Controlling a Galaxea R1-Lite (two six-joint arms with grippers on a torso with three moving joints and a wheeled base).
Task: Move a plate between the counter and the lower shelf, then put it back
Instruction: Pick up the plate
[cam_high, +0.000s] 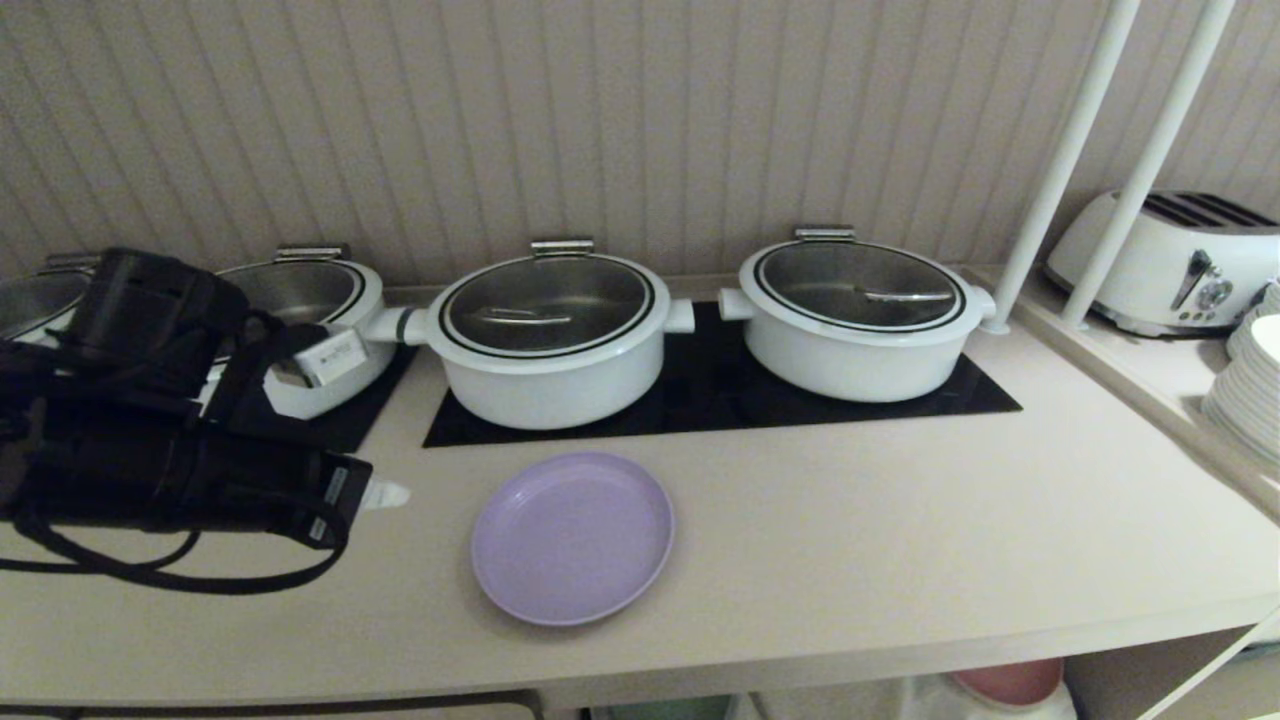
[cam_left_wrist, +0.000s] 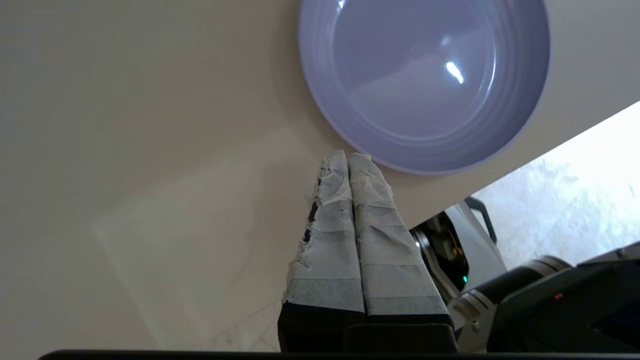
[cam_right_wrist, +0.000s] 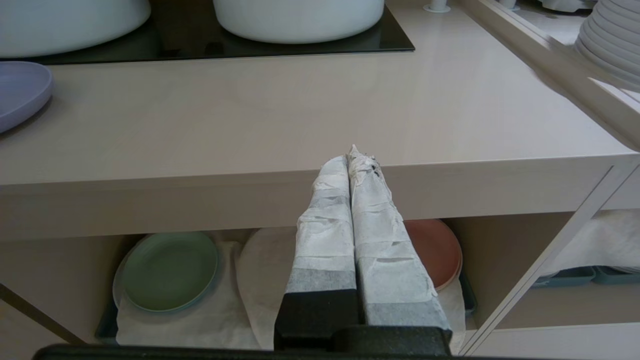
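The lavender plate (cam_high: 572, 537) lies flat on the beige counter (cam_high: 900, 520), in front of the middle pot. My left gripper (cam_high: 385, 493) hovers over the counter just to the left of the plate, apart from it. In the left wrist view its taped fingers (cam_left_wrist: 348, 157) are pressed together with nothing between them, tips close to the plate's rim (cam_left_wrist: 425, 75). My right gripper (cam_right_wrist: 352, 157) is shut and empty, held low in front of the counter's front edge. Below that edge the lower shelf (cam_right_wrist: 505, 280) shows, draped with a white cloth (cam_right_wrist: 200, 325).
Four white lidded pots (cam_high: 552, 345) stand on black hob panels (cam_high: 700, 400) behind the plate. A toaster (cam_high: 1165, 265), stacked white plates (cam_high: 1250, 395) and two white poles (cam_high: 1060, 160) are at the right. A green plate (cam_right_wrist: 170, 270) and a pink-red plate (cam_right_wrist: 435, 250) lie on the shelf.
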